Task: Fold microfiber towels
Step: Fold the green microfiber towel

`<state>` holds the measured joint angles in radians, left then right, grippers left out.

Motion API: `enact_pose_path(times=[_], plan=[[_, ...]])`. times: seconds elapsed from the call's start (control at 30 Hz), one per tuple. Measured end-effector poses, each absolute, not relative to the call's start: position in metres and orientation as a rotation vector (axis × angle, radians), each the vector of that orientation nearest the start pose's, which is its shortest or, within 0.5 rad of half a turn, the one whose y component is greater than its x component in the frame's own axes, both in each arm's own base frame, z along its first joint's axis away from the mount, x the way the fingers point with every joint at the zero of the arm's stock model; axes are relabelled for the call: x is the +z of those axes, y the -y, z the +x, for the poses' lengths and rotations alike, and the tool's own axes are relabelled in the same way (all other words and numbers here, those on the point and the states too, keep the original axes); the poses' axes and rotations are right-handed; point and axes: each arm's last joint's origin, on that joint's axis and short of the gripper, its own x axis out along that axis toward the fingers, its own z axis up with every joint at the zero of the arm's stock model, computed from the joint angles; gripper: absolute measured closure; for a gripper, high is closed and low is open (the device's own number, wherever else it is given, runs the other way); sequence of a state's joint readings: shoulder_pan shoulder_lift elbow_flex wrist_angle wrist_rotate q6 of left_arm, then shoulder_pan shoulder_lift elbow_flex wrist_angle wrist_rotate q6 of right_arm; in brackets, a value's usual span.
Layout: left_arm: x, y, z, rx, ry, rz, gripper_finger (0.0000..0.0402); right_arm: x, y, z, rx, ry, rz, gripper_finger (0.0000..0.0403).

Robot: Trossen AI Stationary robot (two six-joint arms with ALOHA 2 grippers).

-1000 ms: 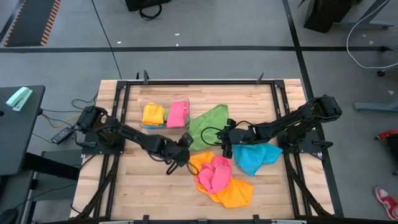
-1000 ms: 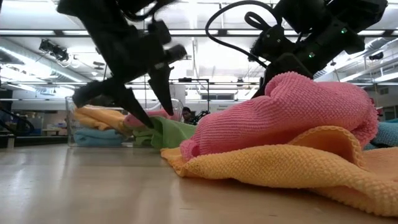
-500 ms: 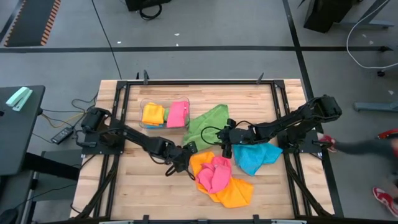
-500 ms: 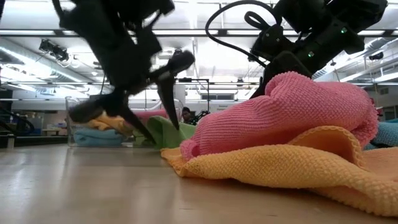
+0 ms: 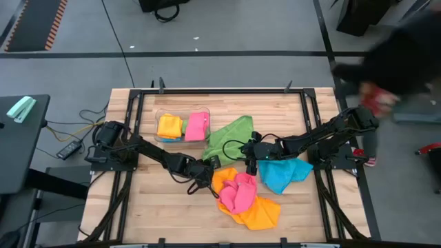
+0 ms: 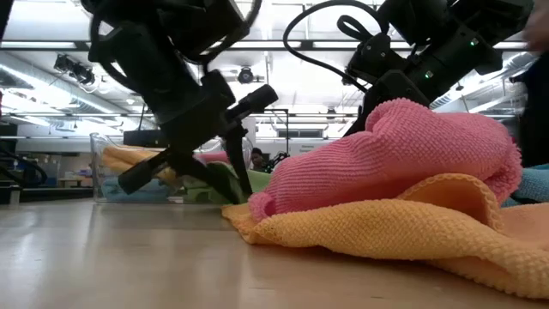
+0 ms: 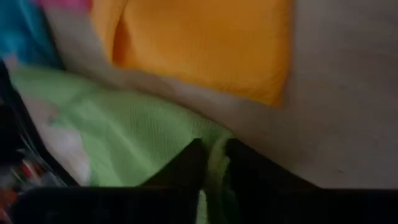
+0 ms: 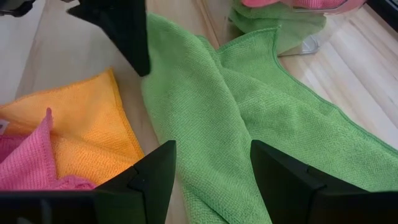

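i see the left gripper (image 5: 209, 165) low on the wooden table (image 5: 151, 207), its two dark fingers (image 7: 186, 163) pinched on the near edge of the crumpled green microfiber towel (image 5: 231, 138), which lies mid-table between the clear plastic bin (image 5: 182, 127) and the heap of the pink towel (image 5: 238, 191) on the orange-yellow towel (image 5: 258, 212). the right gripper (image 8: 208, 168) hovers over the green cloth with its jaws spread and empty, beside the blue towel (image 5: 282, 173). folded yellow and pink cloths sit in the bin.

The left claw (image 7: 212, 163) has slid to the green towel (image 7: 134, 134) (pinching its edge).
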<state>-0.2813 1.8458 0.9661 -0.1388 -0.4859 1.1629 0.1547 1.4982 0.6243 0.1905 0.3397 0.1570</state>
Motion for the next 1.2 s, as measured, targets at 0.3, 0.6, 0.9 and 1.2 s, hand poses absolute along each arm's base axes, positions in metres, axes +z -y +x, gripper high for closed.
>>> enact_pose_path(times=[0.3,0.6,0.9,1.2], plan=[[0.147,0.071,0.335,-0.229,-0.928,1.049,0.039,0.157,-0.033,0.276,-0.229,-0.648,-0.017,0.0187],[0.204,0.037,0.33,-0.226,-0.722,0.336,0.0381,0.163,-0.04,0.271,-0.149,-0.662,-0.042,0.0187],[0.207,0.021,0.338,-0.304,-0.658,-0.039,0.0384,0.177,-0.083,0.269,-0.06,-0.531,-0.22,0.0187],[0.213,0.021,0.343,-0.244,-0.604,-0.122,0.0387,0.168,-0.103,0.275,-0.128,-0.452,-0.282,0.0187]])
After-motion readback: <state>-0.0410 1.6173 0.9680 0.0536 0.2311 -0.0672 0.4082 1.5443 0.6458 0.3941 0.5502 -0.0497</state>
